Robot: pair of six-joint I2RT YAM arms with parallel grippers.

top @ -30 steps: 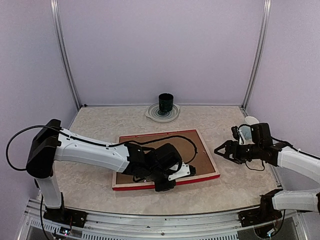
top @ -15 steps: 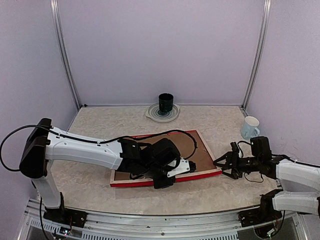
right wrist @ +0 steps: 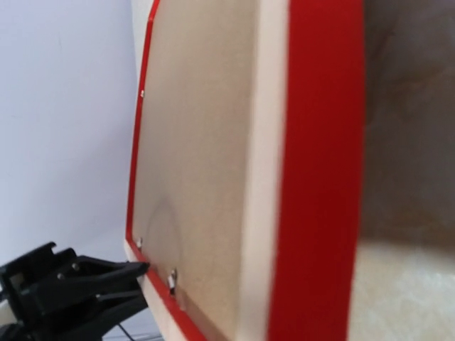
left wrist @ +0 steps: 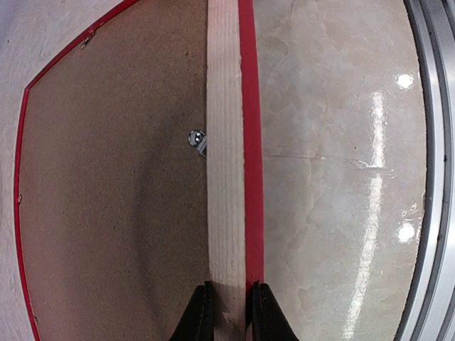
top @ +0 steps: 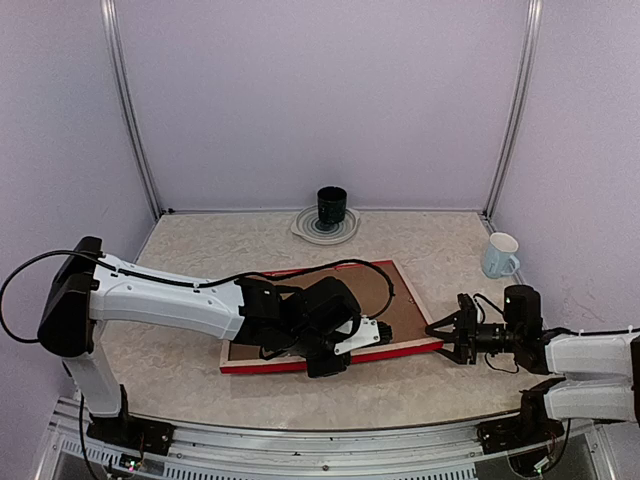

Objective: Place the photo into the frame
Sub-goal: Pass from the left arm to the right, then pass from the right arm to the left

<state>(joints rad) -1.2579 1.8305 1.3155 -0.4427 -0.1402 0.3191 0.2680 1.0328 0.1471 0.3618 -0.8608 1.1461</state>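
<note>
A: Left gripper [left wrist: 231, 293]?
B: Closed down narrow on the frame [left wrist: 227, 106]. Its fingers [left wrist: 201, 316] pinch the near rail, one on the pale wood back and the other on the red outer edge.

A: Right gripper [top: 441, 338]?
B: Jaws apart, low over the table [top: 200, 250], right at the frame's near right corner. From above I can't tell if it's touching. The right wrist view shows the red edge and pale rail, up close and blurred.

A: Where's the frame?
B: Mid table, lying back side up. A brown backing board [left wrist: 106, 199] sits inside the rails, and there's a small metal clip [left wrist: 197, 138] at the inner edge of the held rail. The near edge looks tipped up a little, but I can't confirm that.

A: Left arm?
B: It reaches across from the left, over the board, to that near rail.

A: Further out?
B: A dark mug [top: 332, 203] stands on a plate [top: 301, 229] at the back centre. A pale blue mug [top: 499, 255] is at the right. Both are well apart from the frame.
</note>
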